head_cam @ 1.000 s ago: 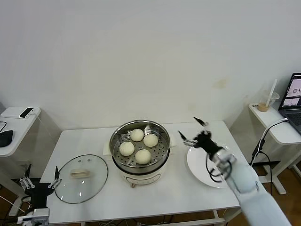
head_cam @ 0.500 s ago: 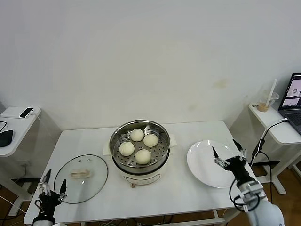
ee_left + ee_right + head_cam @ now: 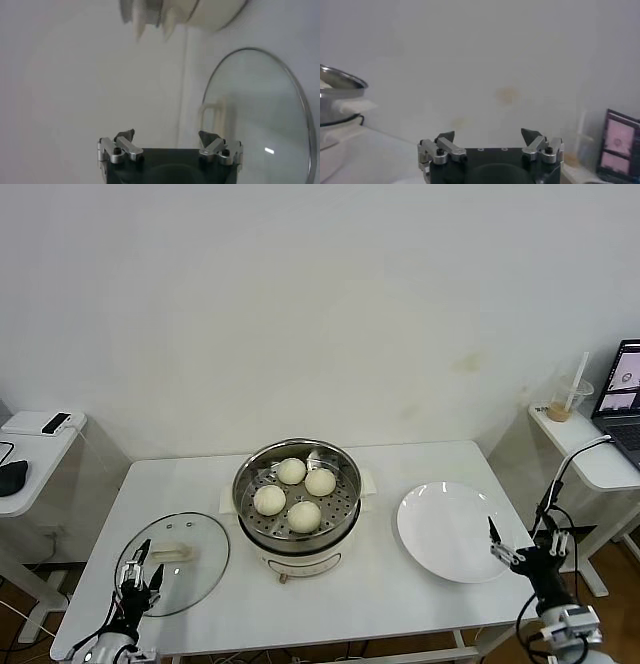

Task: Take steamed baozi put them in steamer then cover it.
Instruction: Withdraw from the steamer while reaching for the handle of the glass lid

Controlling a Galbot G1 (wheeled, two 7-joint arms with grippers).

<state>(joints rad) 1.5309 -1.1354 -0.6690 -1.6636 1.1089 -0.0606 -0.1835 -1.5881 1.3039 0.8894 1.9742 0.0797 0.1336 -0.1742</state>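
Several white baozi (image 3: 304, 515) lie on the perforated tray of the steel steamer (image 3: 342, 510), which stands uncovered at mid-table. The glass cover (image 3: 190, 579) with its cream handle (image 3: 170, 554) rests flat on the table to the steamer's left. My left gripper (image 3: 141, 569) is open and empty at the cover's near left edge; its wrist view shows the cover (image 3: 260, 120) and the steamer's base (image 3: 210, 12) beyond. My right gripper (image 3: 522, 542) is open and empty at the table's front right corner, just off the plate. The steamer (image 3: 340, 95) shows at the edge of the right wrist view.
A bare white plate (image 3: 447, 531) lies right of the steamer. A side table with a drink cup (image 3: 567, 400) and a laptop (image 3: 625, 396) stands at the far right. Another small table (image 3: 30, 446) with devices is at the far left.
My right gripper has drawn back from beside the steamer, over the plate, down to the front right corner. My left gripper has come down from the front left to the cover's edge.
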